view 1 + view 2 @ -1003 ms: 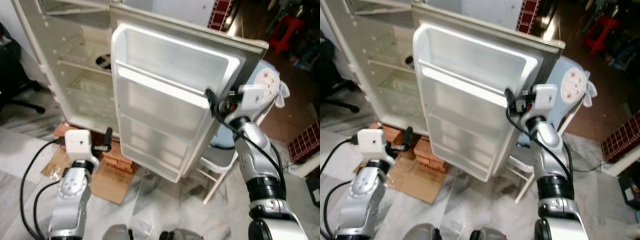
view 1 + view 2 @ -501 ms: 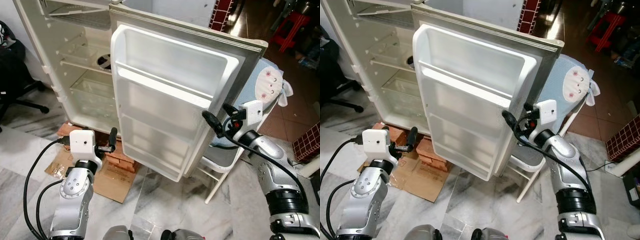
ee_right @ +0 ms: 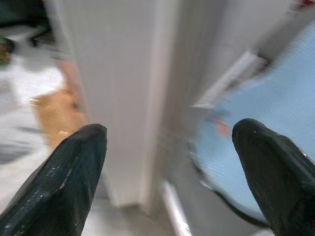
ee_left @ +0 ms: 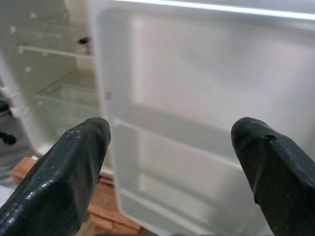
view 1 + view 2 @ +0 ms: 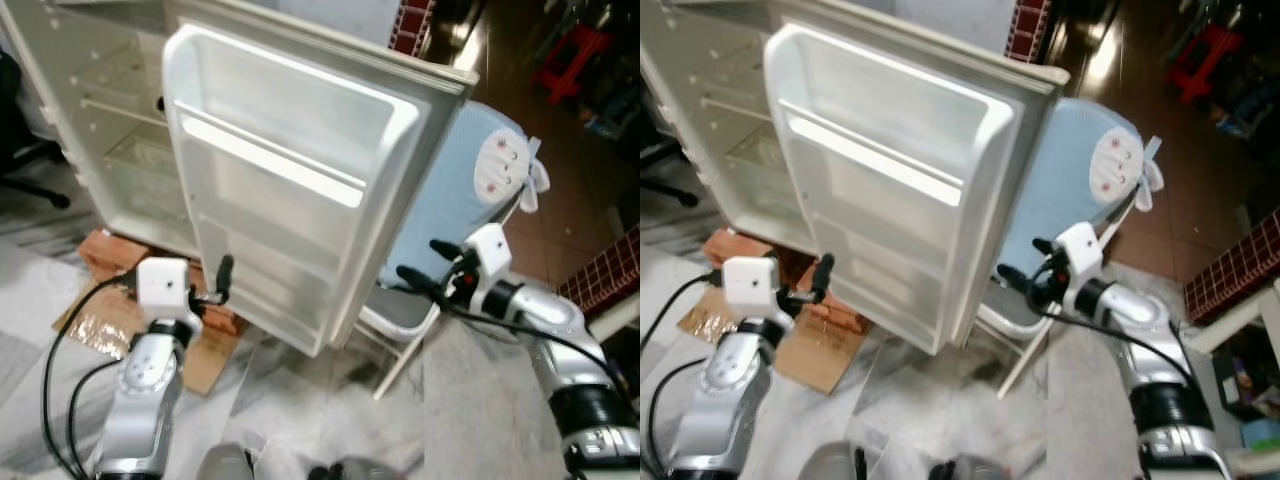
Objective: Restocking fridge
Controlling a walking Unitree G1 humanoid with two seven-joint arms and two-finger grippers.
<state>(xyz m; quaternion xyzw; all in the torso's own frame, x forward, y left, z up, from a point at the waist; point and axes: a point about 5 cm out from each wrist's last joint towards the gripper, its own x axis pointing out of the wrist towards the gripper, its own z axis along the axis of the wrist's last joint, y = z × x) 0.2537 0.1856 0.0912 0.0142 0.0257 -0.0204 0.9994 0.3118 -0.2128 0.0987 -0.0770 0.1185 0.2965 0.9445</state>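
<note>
The fridge (image 5: pixel 110 120) stands at the far left with its door (image 5: pixel 290 180) swung wide open toward the robot, the door's long axis upright and its shelved inner face turned to the near left. The left gripper (image 5: pixel 222 280) hangs low in front of the door's lower shelves; its wrist view shows the fingers (image 4: pixel 69 172) spread wide, with the door shelves and the fridge's glass shelf beyond. The right gripper (image 5: pixel 425 268) sits just right of the door's outer edge, apart from it, fingers (image 3: pixel 64 177) spread; its blurred wrist view shows that edge and the blue chair (image 5: pixel 450 190) behind. Bricks (image 5: pixel 100 250) and cardboard (image 5: pixel 90 320) lie under the fridge.
</note>
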